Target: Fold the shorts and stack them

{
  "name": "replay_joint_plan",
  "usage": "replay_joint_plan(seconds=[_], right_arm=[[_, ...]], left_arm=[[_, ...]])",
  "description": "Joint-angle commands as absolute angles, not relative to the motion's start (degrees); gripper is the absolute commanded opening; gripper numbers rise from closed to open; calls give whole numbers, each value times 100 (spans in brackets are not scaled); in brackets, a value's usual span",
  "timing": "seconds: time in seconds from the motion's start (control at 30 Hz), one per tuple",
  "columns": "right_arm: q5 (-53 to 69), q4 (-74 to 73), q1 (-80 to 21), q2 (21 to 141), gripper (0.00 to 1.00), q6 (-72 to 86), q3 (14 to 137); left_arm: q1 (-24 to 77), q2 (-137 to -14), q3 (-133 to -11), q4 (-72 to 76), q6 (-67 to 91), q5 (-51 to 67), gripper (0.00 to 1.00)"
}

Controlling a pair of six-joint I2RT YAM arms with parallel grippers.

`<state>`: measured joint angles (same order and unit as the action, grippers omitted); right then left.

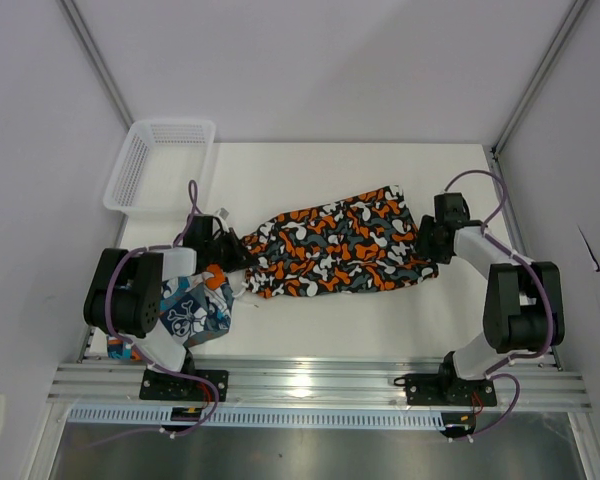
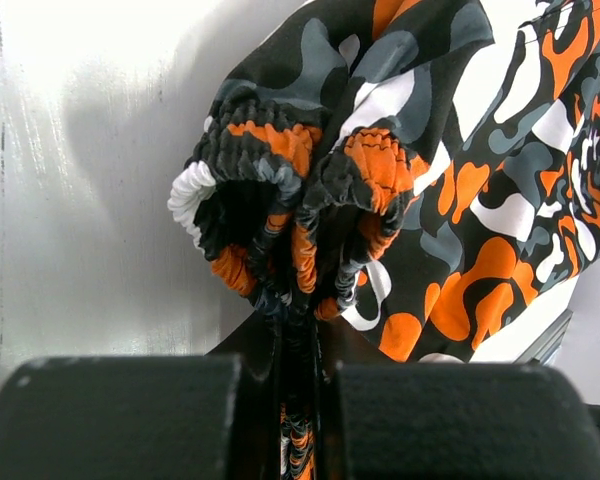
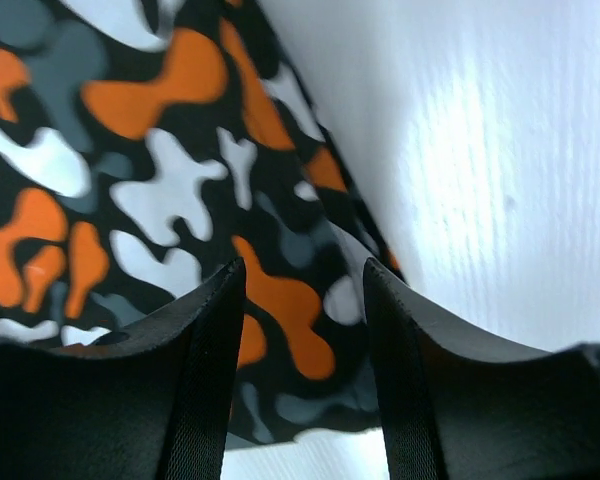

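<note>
The camouflage shorts lie stretched across the middle of the table, waistband to the left. My left gripper is shut on the bunched elastic waistband, and cloth shows squeezed between its pads. Over the shorts' right end, my right gripper stands open. In the right wrist view its fingers straddle the cloth's edge, where the hem meets bare table. The teal-blue skull-print shorts lie crumpled at the near left, partly under the left arm.
A white mesh basket stands at the back left corner. The white table is bounded by walls on three sides, with the aluminium rail and both arm bases at the near edge.
</note>
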<state>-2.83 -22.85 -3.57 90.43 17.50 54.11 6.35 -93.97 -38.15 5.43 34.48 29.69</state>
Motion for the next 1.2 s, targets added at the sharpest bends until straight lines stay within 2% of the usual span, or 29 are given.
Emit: replay_joint_plan(seconds=[0.0,0.13,0.33,0.37,0.43,0.87,1.0,1.07,1.13,1.17], right_arm=[[-300,-2478,-158,8710,53,1758,5221],[-185,-2636,-141,8684,48,1784,5151],[-53,-2821,-141,8464,22,1819,5036],[130,-2856,-141,8490,10,1802,5036],[263,-2883,-132,8508,0,1810,5028],[-1238,-2927,113,8227,0,2197,4685],[-1117,-2892,158,8375,0,2171,4702],[-994,-2830,158,8559,5,2127,4728],[-888,-2804,158,8639,24,2109,4790],[-835,-2778,158,8657,28,2092,4834]], left_arm=[[615,-9334,-3859,615,3278,2856,0],[615,-9290,-3815,633,3287,2821,0],[615,-9281,-3815,633,3331,2821,0],[615,-9273,-3814,642,3331,2821,0],[615,-9281,-3797,633,3349,2813,0],[264,-9185,-3516,878,3673,2829,0],[167,-9167,-3393,1081,3753,2935,0],[167,-9141,-3392,1134,3727,2997,0],[167,-9141,-3366,1221,3700,3076,0],[176,-9141,-3375,1230,3700,3128,0]])
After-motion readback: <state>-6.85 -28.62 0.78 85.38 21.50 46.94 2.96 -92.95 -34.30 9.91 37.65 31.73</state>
